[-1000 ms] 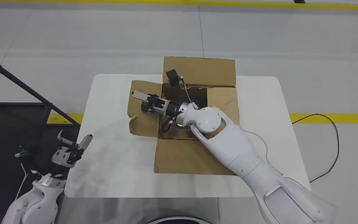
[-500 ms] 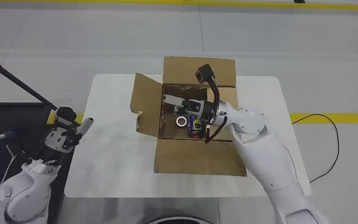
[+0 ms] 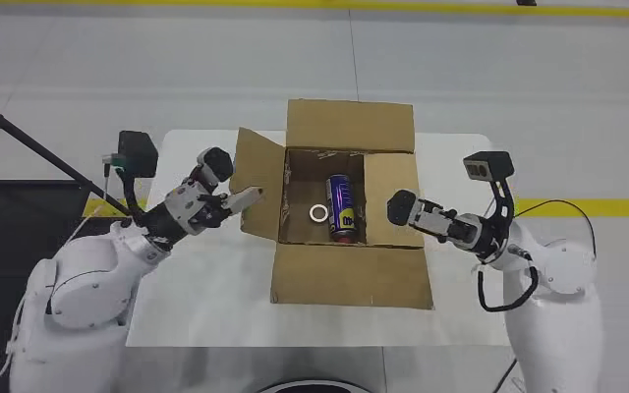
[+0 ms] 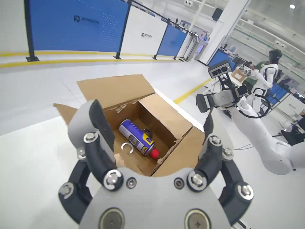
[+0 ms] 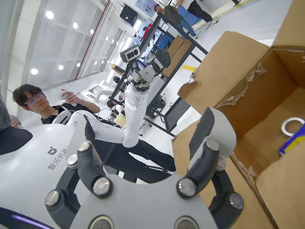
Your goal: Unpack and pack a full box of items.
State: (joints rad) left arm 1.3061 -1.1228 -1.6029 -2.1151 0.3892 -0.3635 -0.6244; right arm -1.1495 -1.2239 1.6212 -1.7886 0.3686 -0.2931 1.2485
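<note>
My left tool (image 4: 152, 114) and right tool (image 5: 147, 120) are spread, empty. The can (image 3: 341, 206) in the box (image 3: 349, 277) looks slick, rigid, rolly, so I'd pinch mid-body.

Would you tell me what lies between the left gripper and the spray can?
In the top view, the box's side flap and a white ring.
</note>
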